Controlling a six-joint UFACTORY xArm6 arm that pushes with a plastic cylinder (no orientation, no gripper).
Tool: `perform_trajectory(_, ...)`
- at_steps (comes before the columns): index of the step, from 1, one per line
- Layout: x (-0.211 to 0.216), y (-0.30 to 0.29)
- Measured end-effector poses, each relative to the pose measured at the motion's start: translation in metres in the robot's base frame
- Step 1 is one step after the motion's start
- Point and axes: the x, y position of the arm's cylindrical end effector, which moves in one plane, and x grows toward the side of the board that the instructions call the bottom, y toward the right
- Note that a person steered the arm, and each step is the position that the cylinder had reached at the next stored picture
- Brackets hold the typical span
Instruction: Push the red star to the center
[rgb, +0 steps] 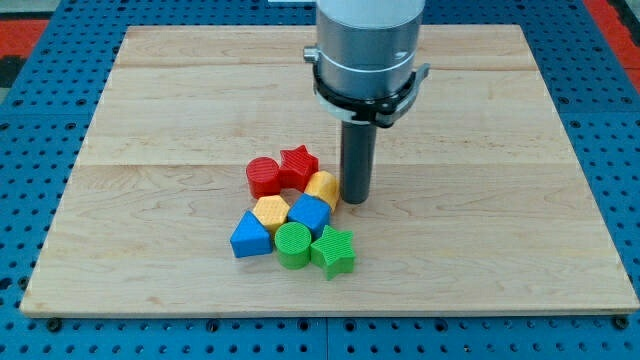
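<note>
Standing upright on the pale wooden counter (480, 250), my tip (356, 201) is the lower end of a straight dark rod that hangs from a grey metal cylinder entering at the view's top. The arm carries no hand, so nothing is spread, pressed together or pinching; the rod simply rests its end on the boards.

The red star-shaped plastic block (299, 164) lies just to the view's left of the tip and slightly higher in the view, near the middle of the counter. It touches the red cylinder-shaped block (264, 177) on its left side. Below and to the right of the star sits a yellow rounded block (322, 187), whose right edge is just beside the tip; I cannot tell whether they touch.

Below these, toward the view's bottom, the other pieces crowd together: a yellow block of unclear shape (271, 211), a blue angular block (310, 212), a blue triangular block (250, 237) at the cluster's left end, a green cylinder-shaped block (293, 244), and a green star-shaped block (334, 250) at the cluster's lower right. A blue pegboard surface (40, 130) surrounds the counter.
</note>
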Motion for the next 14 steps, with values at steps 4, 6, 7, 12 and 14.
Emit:
perform_trajectory(4,-0.143,-0.017)
perform_trajectory(6,-0.095,-0.105)
perform_trajectory(7,-0.060,-0.208)
perform_trajectory(12,-0.041,0.021)
perform_trajectory(14,-0.047,0.079)
